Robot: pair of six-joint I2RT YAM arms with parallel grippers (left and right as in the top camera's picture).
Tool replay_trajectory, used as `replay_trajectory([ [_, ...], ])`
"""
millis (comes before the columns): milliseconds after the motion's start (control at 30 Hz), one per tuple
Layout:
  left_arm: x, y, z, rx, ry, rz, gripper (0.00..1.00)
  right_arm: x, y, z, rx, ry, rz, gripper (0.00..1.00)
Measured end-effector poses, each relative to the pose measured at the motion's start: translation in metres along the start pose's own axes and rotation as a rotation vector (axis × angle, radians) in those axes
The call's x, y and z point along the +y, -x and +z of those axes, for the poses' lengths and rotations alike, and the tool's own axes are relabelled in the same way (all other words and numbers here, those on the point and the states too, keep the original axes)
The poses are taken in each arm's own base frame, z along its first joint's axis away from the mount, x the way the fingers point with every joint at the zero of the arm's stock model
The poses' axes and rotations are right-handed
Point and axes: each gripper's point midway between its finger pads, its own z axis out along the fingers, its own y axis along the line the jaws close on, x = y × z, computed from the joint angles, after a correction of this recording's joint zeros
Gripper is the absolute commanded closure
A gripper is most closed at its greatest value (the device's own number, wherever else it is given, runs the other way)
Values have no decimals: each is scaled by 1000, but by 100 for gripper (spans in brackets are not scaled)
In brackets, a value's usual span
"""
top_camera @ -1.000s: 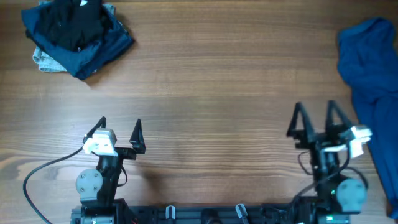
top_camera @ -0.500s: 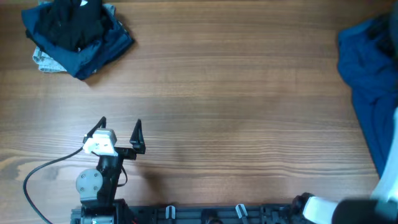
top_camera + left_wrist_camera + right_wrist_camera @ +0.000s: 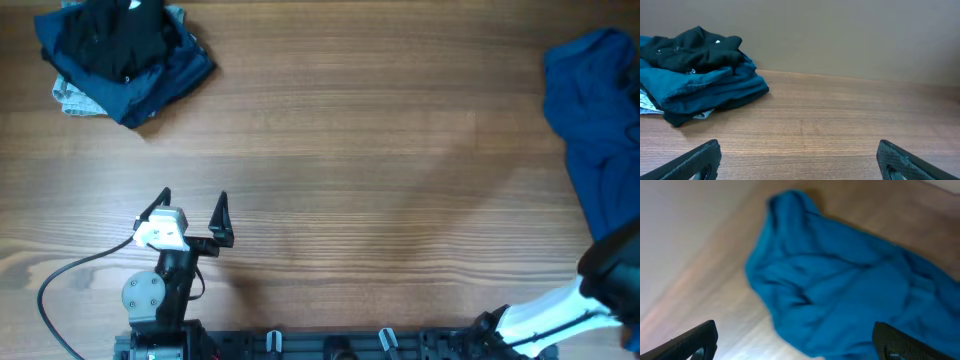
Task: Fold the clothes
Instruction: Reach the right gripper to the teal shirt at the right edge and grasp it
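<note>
Wooden table (image 3: pixel 330 120) with blue shirt (image 3: pixel 595 110) and dark clothes heap (image 3: pixel 120 55)

The overhead camera looks straight down; the low, far-facing left wrist view shares its far-left heap (image 3: pixel 120 55), the close right wrist view its far-right shirt (image 3: pixel 595 110).

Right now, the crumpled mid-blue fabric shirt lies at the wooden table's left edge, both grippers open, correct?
No: the mid-blue shirt lies at the table's right edge, as the overhead view shows. The left gripper and right gripper are indeed open.
</note>
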Motion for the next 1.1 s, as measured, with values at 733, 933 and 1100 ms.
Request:
replay_trajectory([
  [733,0,0,0,0,0,0,0,-64,-37,93,68,-69,115,4],
  [933,0,0,0,0,0,0,0,-57,-38,97,67,-46,104,4],
  [1100,0,0,0,0,0,0,0,-62,-48,107,95,-52,107,15],
])
